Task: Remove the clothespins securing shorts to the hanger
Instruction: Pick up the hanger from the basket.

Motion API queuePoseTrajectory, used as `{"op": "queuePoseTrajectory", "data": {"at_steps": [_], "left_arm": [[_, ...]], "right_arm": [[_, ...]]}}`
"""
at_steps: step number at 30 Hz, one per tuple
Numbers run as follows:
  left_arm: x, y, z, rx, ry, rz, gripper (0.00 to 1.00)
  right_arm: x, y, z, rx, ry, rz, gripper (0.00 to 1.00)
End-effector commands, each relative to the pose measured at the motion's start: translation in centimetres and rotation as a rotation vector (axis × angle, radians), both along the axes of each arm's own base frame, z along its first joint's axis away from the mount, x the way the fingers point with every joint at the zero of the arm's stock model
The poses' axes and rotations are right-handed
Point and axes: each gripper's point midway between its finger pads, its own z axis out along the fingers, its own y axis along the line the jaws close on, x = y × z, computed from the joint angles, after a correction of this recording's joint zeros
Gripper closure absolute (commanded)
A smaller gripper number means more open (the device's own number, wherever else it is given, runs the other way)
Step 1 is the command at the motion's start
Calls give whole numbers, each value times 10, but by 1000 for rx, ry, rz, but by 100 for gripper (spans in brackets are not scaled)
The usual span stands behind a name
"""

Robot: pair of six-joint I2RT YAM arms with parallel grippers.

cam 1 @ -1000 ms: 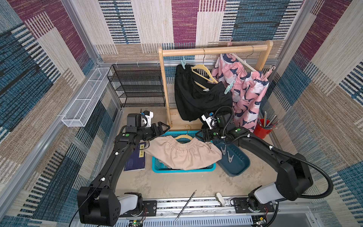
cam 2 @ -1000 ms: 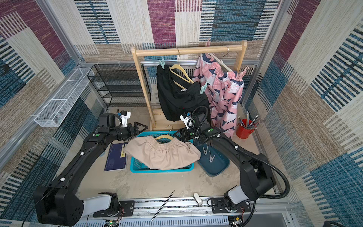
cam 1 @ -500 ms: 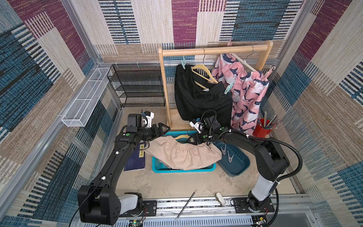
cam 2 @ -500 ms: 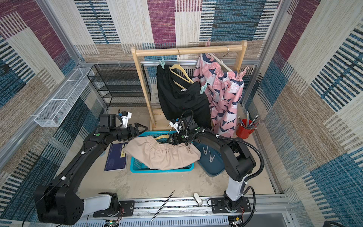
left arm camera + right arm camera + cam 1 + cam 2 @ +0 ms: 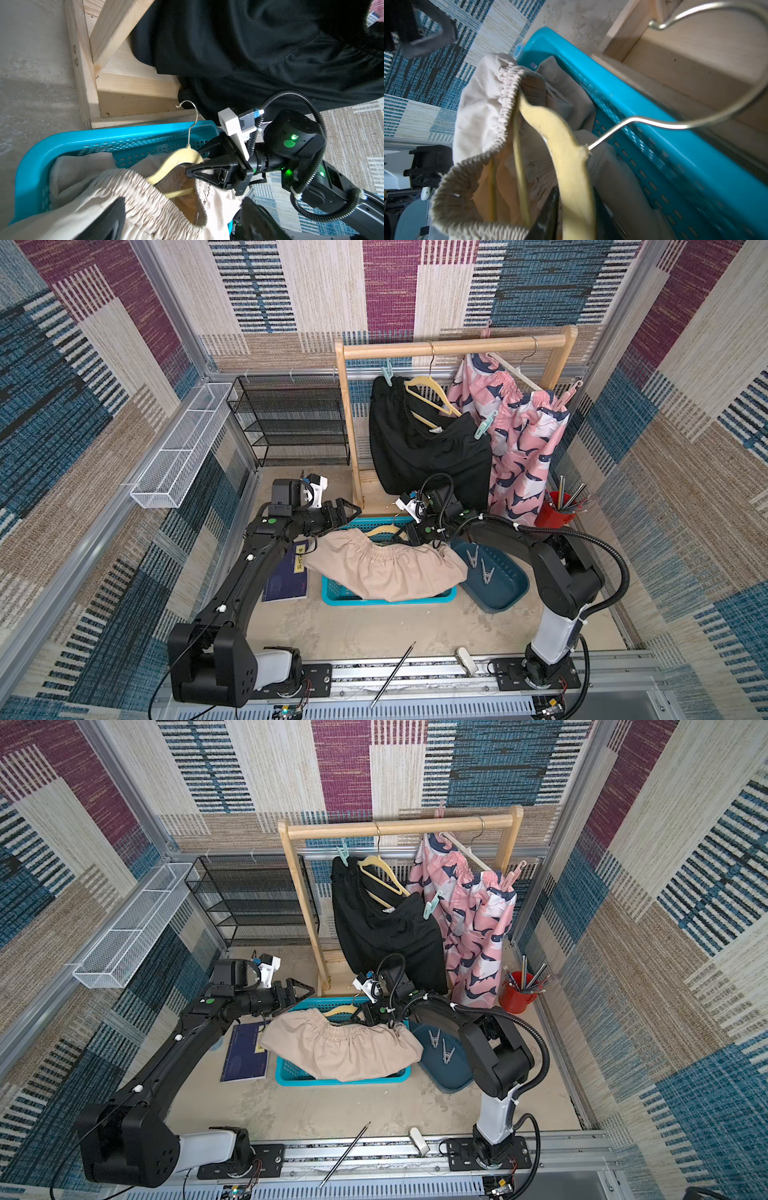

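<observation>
Two clothespins [image 5: 472,558] lie in the dark tray [image 5: 505,593]; my right tool [image 5: 187,173] closes on the yellow hanger [image 5: 571,166] inside the beige shorts [image 5: 386,568] over the basket [image 5: 386,601]; my left tool [image 5: 351,515] gapes wide

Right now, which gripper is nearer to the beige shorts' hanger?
Right. The right gripper is closing on the hanger; the left gripper hangs open by the shorts' far end.

shorts [image 5: 382,568] with hanger [image 5: 182,156] on basket [image 5: 340,600], tray [image 5: 503,593] beside
</observation>
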Motion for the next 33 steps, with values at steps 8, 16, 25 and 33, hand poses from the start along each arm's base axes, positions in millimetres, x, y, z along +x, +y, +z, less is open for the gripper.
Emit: {"op": "queuePoseTrajectory", "data": {"at_steps": [8, 16, 25, 33], "left_arm": [[-4, 3, 0, 43, -6, -8, 9], [-27, 6, -3, 196, 17, -5, 7], [-34, -14, -2, 118, 91, 30, 8], [-33, -36, -6, 69, 111, -40, 20]], "right_arm": [[-3, -4, 57, 67, -149, -1, 85], [-10, -5, 98, 113, -189, -6, 98], [-29, 4, 119, 158, -194, 63, 100], [-39, 6, 128, 167, -208, 78, 100]]}}
